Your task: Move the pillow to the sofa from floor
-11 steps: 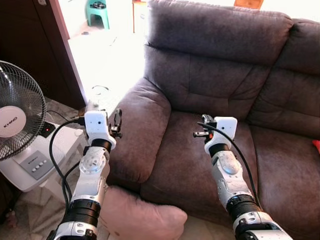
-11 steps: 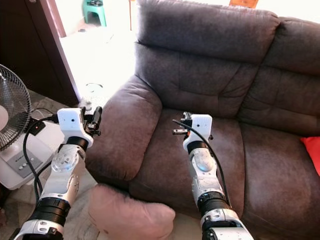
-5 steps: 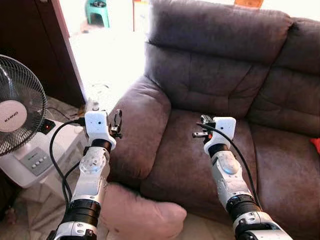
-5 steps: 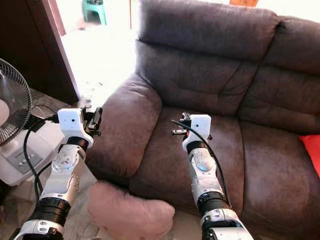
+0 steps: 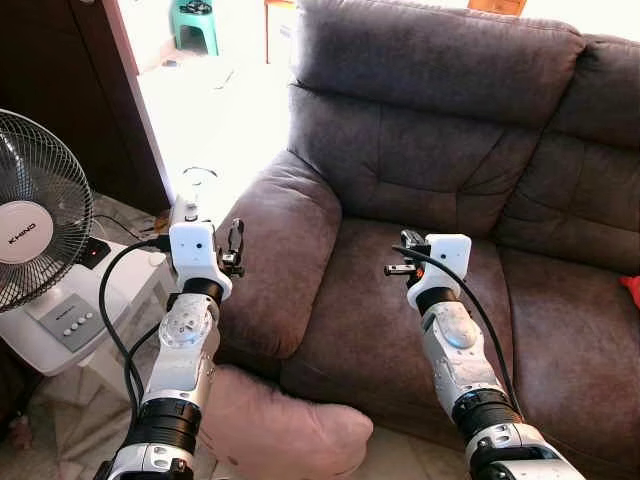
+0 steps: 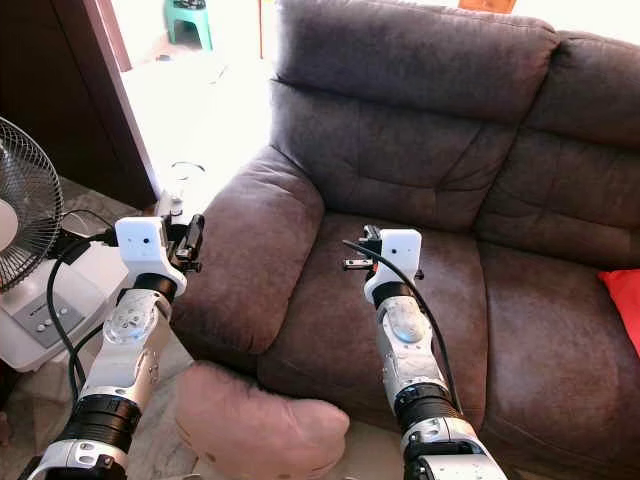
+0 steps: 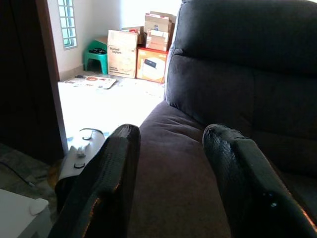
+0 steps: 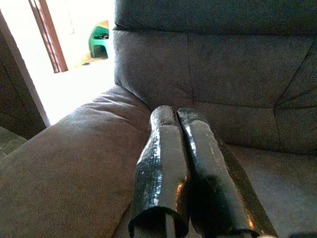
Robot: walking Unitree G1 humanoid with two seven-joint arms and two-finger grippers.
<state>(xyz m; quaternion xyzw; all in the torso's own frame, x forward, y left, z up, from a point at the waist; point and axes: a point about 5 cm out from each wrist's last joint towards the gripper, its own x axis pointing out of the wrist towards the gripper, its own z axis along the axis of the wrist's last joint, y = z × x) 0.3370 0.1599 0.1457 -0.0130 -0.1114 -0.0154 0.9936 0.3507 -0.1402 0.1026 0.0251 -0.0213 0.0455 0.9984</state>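
Note:
A pink pillow (image 5: 285,432) lies on the floor against the front of the brown sofa (image 5: 440,170), below my two arms. My left gripper (image 5: 235,243) is raised beside the sofa's armrest (image 5: 285,240); in the left wrist view its fingers (image 7: 114,168) stand open with the armrest between and beyond them. My right gripper (image 5: 405,250) hovers above the sofa's seat cushion (image 5: 370,310). The right wrist view shows its fingers (image 8: 163,148) pressed together, holding nothing.
A standing fan (image 5: 40,240) and a white appliance (image 5: 75,320) with cables stand at my left. A dark door frame (image 5: 130,110) opens onto a bright room with a green stool (image 5: 195,22) and cardboard boxes (image 7: 143,49). Something red (image 6: 625,300) lies at the sofa's right end.
The view has shifted slightly, so the fan and the pillow sit a little differently in the picture. Both arms hold their poses.

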